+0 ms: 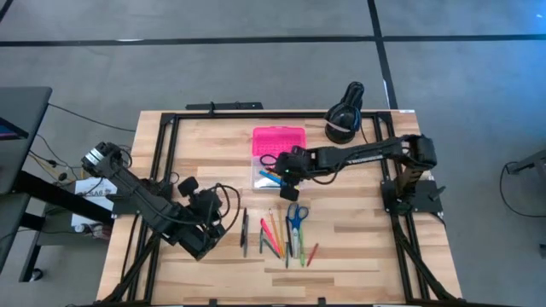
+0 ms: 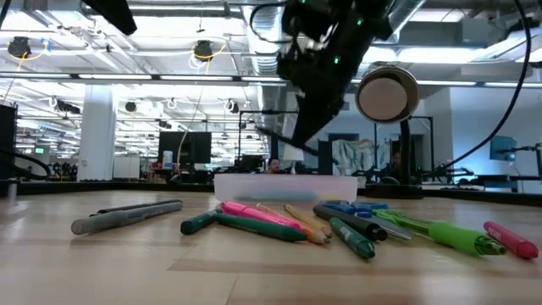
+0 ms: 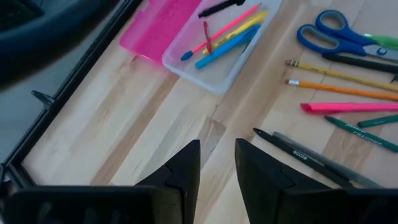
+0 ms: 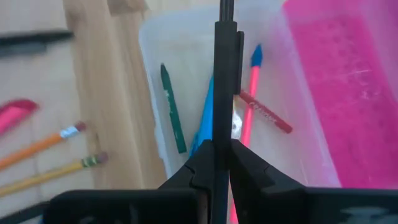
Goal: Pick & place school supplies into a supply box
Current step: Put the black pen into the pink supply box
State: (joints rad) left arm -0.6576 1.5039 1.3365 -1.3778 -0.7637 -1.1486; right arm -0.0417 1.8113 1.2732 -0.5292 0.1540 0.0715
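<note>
Over the supply box (image 1: 271,166), the right gripper (image 4: 219,149) has its jaws pinched on 1 thin black pen (image 4: 225,81). Light, stiff, slick; mid-barrel grip suits. Left gripper (image 3: 217,163), jaws slightly parted, empty, waits beside loose supplies near the box.

in the high view the right gripper (image 1: 286,167) and its arm cover part of the clear base of the supply box (image 1: 275,155), so the items under it cannot be counted. the supplies lying at 6 o'clock from the box are too small there to tell pens from pencils. in the low view the box (image 2: 285,185) is a blur behind the pile. in the right wrist view the black pen (image 4: 225,81) runs off the picture's edge.
</note>
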